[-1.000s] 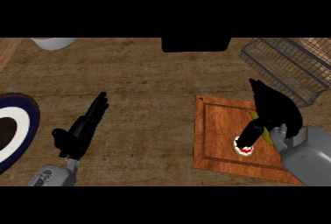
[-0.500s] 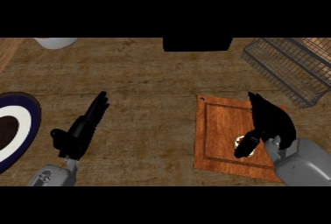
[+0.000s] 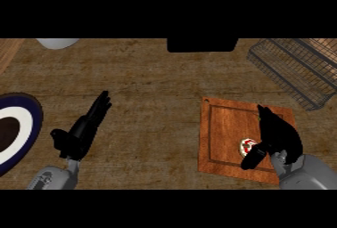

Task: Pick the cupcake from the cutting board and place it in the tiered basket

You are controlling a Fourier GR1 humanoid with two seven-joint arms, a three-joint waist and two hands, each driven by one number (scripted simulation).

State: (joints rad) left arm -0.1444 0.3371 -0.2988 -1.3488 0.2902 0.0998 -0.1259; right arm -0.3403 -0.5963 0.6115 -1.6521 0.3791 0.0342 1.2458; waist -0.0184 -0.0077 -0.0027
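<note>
The cupcake (image 3: 248, 145), white with a red spot on top, sits on the wooden cutting board (image 3: 223, 129) near its middle. My right hand (image 3: 281, 136) is over the board just right of the cupcake, fingers straight and pointing away. Its thumb reaches down past the cupcake's near side, and the palm hides the cupcake's right edge. The dark wire tiered basket (image 3: 295, 67) stands at the back right, beyond the board. My left hand (image 3: 80, 131) rests open at the left, holding nothing.
A dark-rimmed plate (image 3: 30, 116) with a white ring lies at the left edge. A white bowl (image 3: 58, 42) and a black box-like object (image 3: 201, 45) sit along the back. Bare wooden counter lies between my hands.
My right hand has drawn back toward the near edge and settled beside the cupcake, which shows again next to the thumb. The left hand has not moved.
</note>
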